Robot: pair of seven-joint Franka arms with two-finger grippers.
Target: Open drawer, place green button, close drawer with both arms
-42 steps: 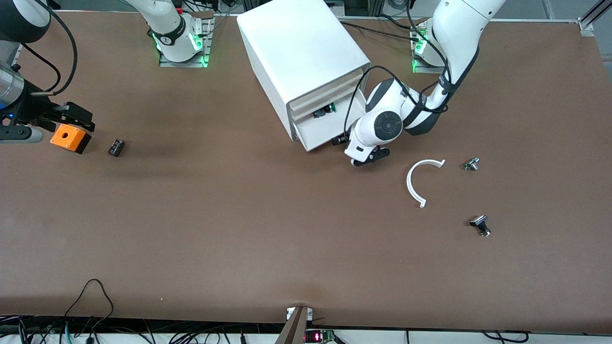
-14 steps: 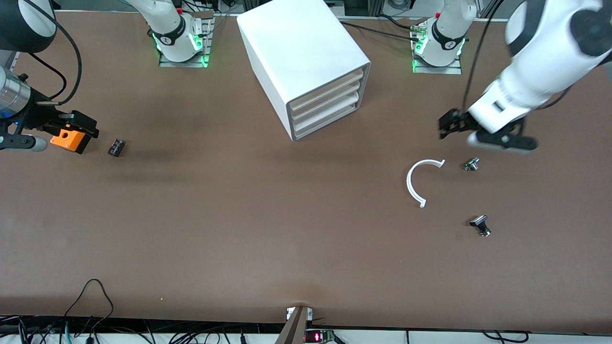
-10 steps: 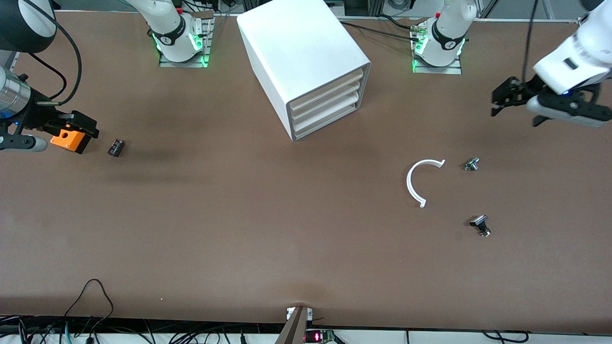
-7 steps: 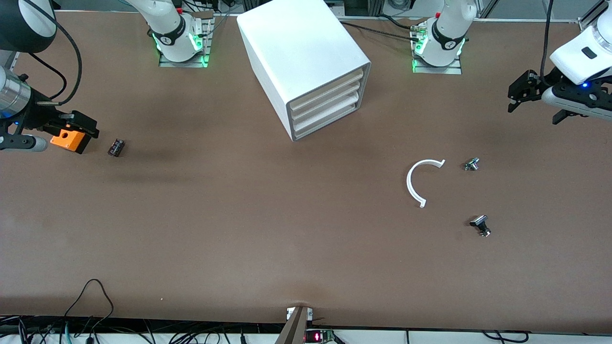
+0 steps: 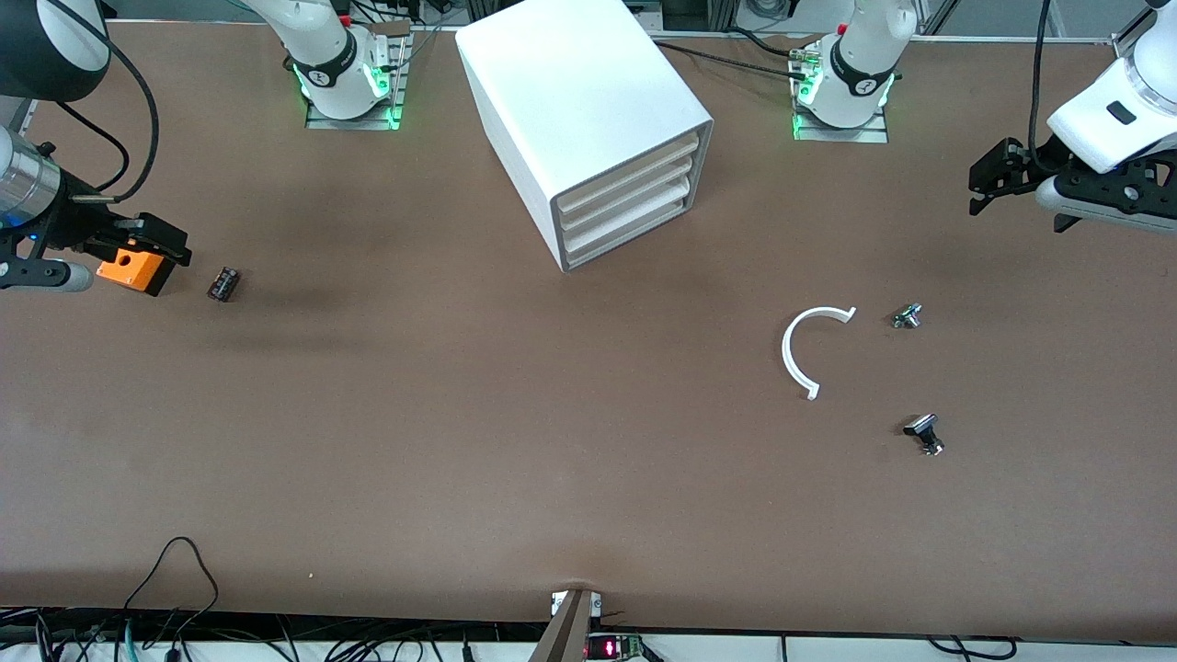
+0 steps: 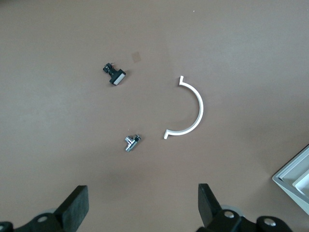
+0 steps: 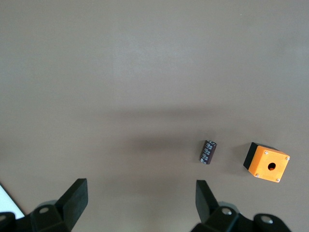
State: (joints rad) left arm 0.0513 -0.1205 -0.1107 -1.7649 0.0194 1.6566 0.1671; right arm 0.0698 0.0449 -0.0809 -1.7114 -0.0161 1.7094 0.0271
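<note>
The white cabinet (image 5: 588,110) stands at the table's middle, near the arms' bases. All its drawers (image 5: 625,198) are pushed in flush. The button is hidden. My left gripper (image 5: 998,179) hangs open and empty, up in the air over bare table at the left arm's end. In the left wrist view its jaws (image 6: 141,212) stand wide apart, and a cabinet corner (image 6: 294,176) shows at the edge. My right gripper (image 5: 147,241) hangs open and empty over the orange box at the right arm's end. In the right wrist view its jaws (image 7: 140,200) are wide apart.
An orange box with a hole (image 5: 129,268) and a small dark part (image 5: 223,283) lie at the right arm's end. A white arc (image 5: 809,349), a small silver part (image 5: 907,316) and a black-and-silver part (image 5: 923,432) lie toward the left arm's end.
Three seconds ago a lower drawer stood open with the green button in it and my left gripper at its front. Now it is shut, and the left arm has risen away toward its end.
</note>
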